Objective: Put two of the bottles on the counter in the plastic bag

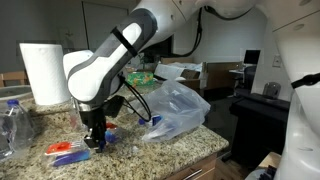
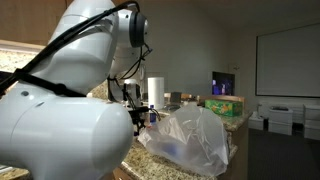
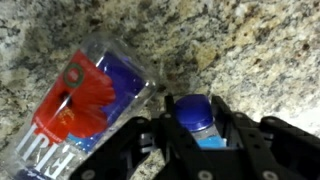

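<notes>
My gripper (image 1: 95, 143) reaches down to the granite counter (image 1: 130, 158), left of the clear plastic bag (image 1: 175, 110). In the wrist view my gripper (image 3: 193, 128) is closing its fingers around a small bottle with a blue cap (image 3: 192, 113). A second clear bottle with a red and blue label (image 3: 85, 105) lies on the counter next to it. Small bottles with red and blue labels (image 1: 68, 152) lie by the gripper in an exterior view. The bag (image 2: 190, 140) also shows crumpled on the counter, with my arm hiding the bottles.
A paper towel roll (image 1: 42, 72) stands at the back left. A larger clear bottle (image 1: 12, 125) stands at the far left. A green box (image 2: 225, 105) sits behind the bag. The counter's front edge is close to the gripper.
</notes>
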You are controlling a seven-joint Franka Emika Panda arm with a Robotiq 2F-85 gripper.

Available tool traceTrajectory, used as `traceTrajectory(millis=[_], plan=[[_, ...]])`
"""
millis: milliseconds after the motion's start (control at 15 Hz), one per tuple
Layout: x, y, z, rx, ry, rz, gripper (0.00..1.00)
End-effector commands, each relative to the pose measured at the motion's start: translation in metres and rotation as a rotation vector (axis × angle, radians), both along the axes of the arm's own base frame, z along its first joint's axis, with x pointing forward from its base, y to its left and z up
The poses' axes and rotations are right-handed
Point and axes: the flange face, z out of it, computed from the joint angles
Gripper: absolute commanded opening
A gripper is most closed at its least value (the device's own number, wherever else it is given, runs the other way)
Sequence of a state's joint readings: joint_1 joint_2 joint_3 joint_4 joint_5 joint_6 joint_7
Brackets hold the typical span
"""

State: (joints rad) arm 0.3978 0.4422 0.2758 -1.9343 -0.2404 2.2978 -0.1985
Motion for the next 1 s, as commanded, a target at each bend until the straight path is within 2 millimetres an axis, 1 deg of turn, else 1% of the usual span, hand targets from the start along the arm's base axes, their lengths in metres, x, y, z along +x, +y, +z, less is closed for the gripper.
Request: traceTrajectory(millis=[0, 133, 267, 333, 467, 667, 800, 933], plan=[[-0.003, 0.002, -0.002, 0.007, 0.031, -0.012, 0.13], [-0.003, 0.001, 0.002, 0.000, 0.026, -0.010, 0.13], [0.001, -0.001, 0.013, -0.018, 0.013, -0.004, 0.13], [0.005, -0.002, 0.023, -0.031, 0.011, -0.001, 0.13], [0.016, -0.004, 0.050, -0.067, 0.004, 0.003, 0.13], [0.028, -0.007, 0.096, -0.169, 0.047, 0.019, 0.13], [0.033, -0.008, 0.117, -0.268, 0.076, 0.034, 0.13], [0.034, -0.009, 0.131, -0.366, 0.133, 0.057, 0.13]])
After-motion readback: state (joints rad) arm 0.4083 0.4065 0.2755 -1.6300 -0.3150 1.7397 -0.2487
